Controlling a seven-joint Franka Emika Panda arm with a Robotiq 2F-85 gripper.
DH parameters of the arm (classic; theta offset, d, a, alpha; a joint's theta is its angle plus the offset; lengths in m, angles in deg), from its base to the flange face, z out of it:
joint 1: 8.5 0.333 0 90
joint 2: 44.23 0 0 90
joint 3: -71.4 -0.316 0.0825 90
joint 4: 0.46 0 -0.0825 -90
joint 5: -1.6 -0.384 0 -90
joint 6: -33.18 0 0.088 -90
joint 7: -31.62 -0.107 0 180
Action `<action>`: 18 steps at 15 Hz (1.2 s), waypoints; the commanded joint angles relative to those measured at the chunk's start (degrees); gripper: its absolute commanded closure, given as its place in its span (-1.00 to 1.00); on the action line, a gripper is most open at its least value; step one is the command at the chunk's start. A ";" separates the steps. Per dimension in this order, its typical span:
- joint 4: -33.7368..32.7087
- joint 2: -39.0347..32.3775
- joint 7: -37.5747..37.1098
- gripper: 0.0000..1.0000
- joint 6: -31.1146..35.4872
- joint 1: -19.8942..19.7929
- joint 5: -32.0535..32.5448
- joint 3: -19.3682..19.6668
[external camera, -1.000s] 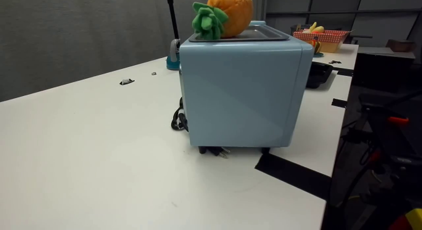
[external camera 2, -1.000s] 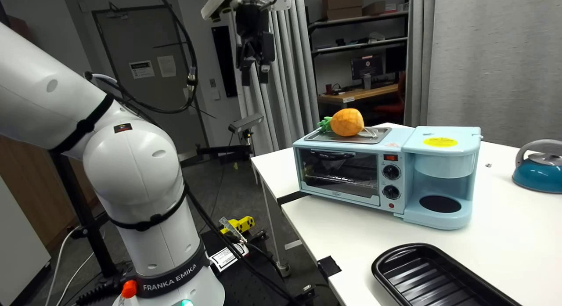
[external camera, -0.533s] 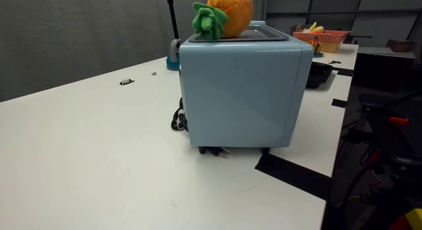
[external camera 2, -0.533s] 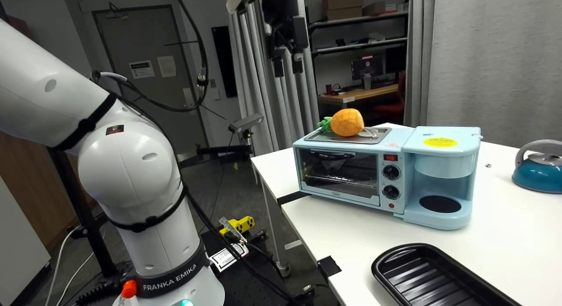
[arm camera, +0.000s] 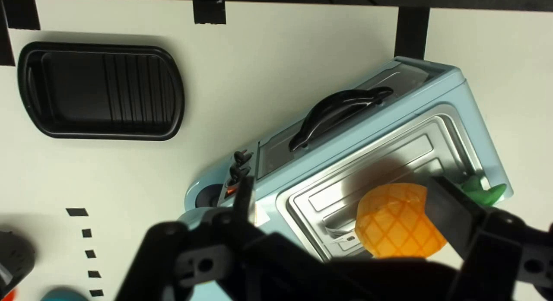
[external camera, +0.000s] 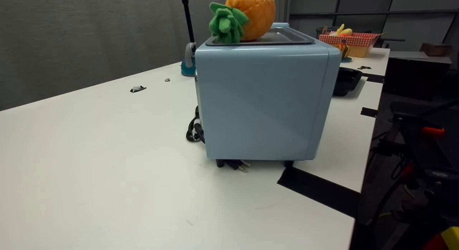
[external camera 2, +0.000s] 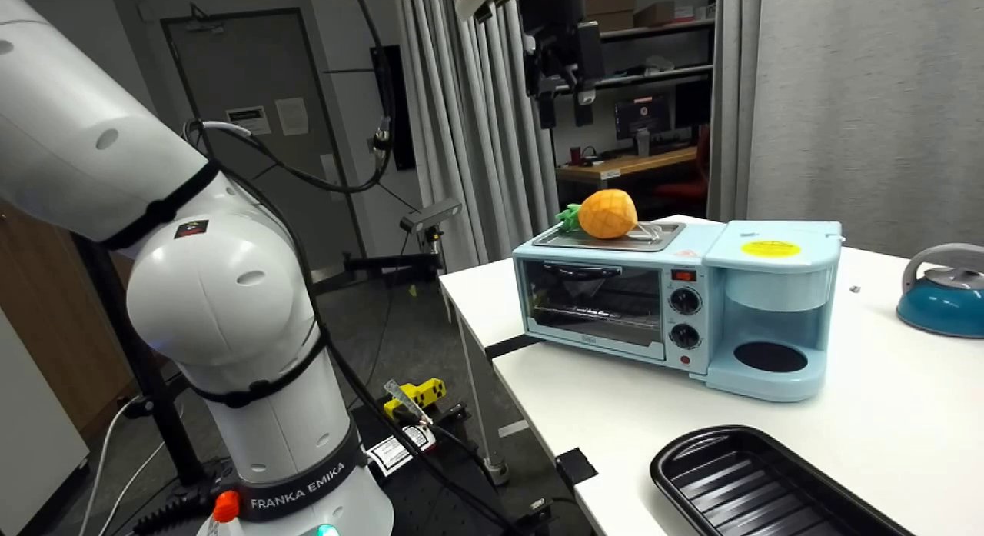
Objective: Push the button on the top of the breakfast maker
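The breakfast maker (external camera 2: 716, 321) is a pale blue appliance on a white table. It also shows in an exterior view (external camera: 265, 103) and in the wrist view (arm camera: 345, 141). A small red switch (external camera 2: 684, 276) sits at the top of its front control panel, above two black dials; it shows in the wrist view (arm camera: 231, 190) beside a finger. A yellow oval sticker (external camera 2: 771, 248) lies on the coffee section's lid. My gripper (external camera 2: 565, 113) hangs high above the appliance's tray end, open and empty. In the wrist view its fingers (arm camera: 345, 201) are wide apart, partly hiding the coffee section.
An orange plush pineapple (external camera 2: 607, 214) lies on the metal tray (external camera 2: 657, 242) on top of the appliance. A black ridged pan (external camera 2: 757, 474) stands near the table's front edge. A teal kettle (external camera 2: 945, 301) stands at the right. A basket (external camera: 358, 45) stands farther off.
The arm and gripper have moved right in an exterior view, from over the floor towards the appliance, staying level. The appliance and plush pineapple have not moved.
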 commanded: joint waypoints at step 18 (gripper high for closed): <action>-15.23 -17.53 -4.35 -1.00 2.31 -3.81 -1.02 3.46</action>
